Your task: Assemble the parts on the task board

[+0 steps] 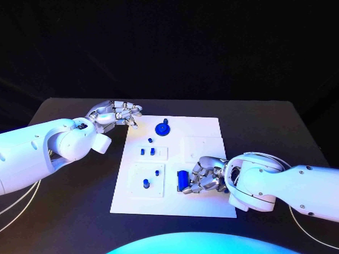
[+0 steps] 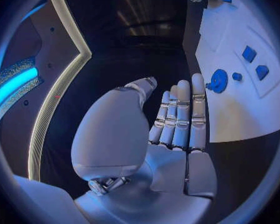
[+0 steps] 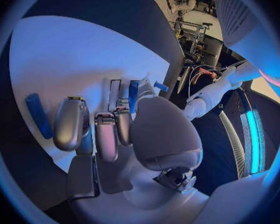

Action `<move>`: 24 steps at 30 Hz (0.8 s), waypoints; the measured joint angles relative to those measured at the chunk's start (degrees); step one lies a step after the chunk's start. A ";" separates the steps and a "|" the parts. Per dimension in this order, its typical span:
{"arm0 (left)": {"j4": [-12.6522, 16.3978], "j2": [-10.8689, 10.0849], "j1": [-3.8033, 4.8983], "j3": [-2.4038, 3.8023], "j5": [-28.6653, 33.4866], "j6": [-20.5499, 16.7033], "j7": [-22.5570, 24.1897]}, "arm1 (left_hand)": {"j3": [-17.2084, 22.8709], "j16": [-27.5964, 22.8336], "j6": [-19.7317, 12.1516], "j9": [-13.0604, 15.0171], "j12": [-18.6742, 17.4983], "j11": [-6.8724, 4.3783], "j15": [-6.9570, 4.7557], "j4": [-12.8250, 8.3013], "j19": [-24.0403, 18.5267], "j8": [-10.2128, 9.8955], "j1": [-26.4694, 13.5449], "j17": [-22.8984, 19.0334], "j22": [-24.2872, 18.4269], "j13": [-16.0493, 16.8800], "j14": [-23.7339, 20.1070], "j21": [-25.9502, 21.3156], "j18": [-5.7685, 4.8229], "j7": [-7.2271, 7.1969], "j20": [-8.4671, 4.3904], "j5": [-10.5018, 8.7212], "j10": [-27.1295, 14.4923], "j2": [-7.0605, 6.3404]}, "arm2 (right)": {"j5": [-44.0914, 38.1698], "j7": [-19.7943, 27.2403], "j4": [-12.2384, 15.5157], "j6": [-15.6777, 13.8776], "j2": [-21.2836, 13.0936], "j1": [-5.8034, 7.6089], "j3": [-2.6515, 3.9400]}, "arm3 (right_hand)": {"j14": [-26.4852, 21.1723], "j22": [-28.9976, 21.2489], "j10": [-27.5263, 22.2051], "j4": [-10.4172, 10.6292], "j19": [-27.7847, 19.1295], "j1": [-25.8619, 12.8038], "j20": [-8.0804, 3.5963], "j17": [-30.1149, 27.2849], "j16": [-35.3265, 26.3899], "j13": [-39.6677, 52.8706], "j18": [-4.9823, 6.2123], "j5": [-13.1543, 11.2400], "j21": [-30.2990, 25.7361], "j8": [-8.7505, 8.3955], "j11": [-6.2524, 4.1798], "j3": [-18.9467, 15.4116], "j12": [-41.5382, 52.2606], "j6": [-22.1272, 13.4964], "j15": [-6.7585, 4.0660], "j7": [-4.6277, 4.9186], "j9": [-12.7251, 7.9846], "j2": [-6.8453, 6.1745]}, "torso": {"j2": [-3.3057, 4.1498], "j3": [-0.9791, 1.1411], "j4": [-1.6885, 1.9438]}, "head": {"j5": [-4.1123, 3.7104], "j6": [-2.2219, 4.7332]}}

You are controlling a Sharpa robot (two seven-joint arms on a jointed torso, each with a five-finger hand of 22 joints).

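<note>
R robot hand (image 1: 203, 176) pinches smooth blue cylinder part (image 1: 183, 180); L robot hand (image 1: 117, 114) spread, w/ nothing.

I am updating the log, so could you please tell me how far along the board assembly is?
Already standing on the task board: a round blue part, two small blue pieces and a blue peg. In hand: the right hand is over a blue cylinder at the board's near side; whether it grips it is unclear. The left hand hovers open beside the far corner. The plate looks unfilled.
</note>
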 measured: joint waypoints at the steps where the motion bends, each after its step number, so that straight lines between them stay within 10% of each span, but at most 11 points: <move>1: 0.00 0.00 0.00 0.00 0.00 0.00 0.00 | 0.00 0.00 0.00 0.00 0.00 0.00 0.00 0.00 0.00 0.00 0.00 0.00 0.00 0.00 0.00 0.00 0.00 0.00 0.00 0.00 0.00 0.00 | 0.00 0.01 -0.01 0.04 0.00 0.00 0.00 | 0.00 0.02 0.00 -0.03 0.00 0.31 0.00 0.00 0.00 0.00 0.00 0.00 0.00 0.00 0.00 -0.03 -0.03 0.02 0.00 -0.02 -0.04 -0.31 | 0.00 0.00 0.01 | 0.00 -0.01; 18: -0.05 -0.08 0.00 0.00 -0.01 0.04 -0.07 | -0.25 0.00 0.00 0.01 0.00 0.00 0.00 0.24 0.21 0.24 0.00 -0.05 -0.13 0.00 0.00 0.02 0.00 0.00 -0.21 0.00 0.00 0.00 | 0.01 0.36 0.16 0.31 -0.33 -0.01 0.04 | 0.00 0.02 0.01 0.79 0.00 1.10 0.00 -0.01 0.00 -0.37 0.00 0.01 0.00 -0.29 0.01 -0.23 -0.85 0.29 0.00 0.13 -0.42 -2.80 | -0.01 -0.02 0.04 | 0.16 -0.17; 24: -0.05 -0.10 0.00 0.00 -0.01 0.05 -0.07 | -0.24 0.00 0.00 0.01 0.00 0.00 0.00 0.24 0.21 0.24 0.00 -0.04 -0.13 0.01 0.00 0.03 0.00 0.00 -0.21 0.00 0.00 0.00 | 0.03 0.47 0.14 -0.15 -0.34 -0.10 0.02 | -0.01 0.01 0.05 1.15 0.00 -2.58 0.00 -0.01 0.00 -0.38 0.00 0.01 0.23 -0.39 -0.04 0.14 -0.38 0.77 -0.01 0.07 -0.43 -0.48 | -0.01 -0.02 0.03 | 0.20 -0.18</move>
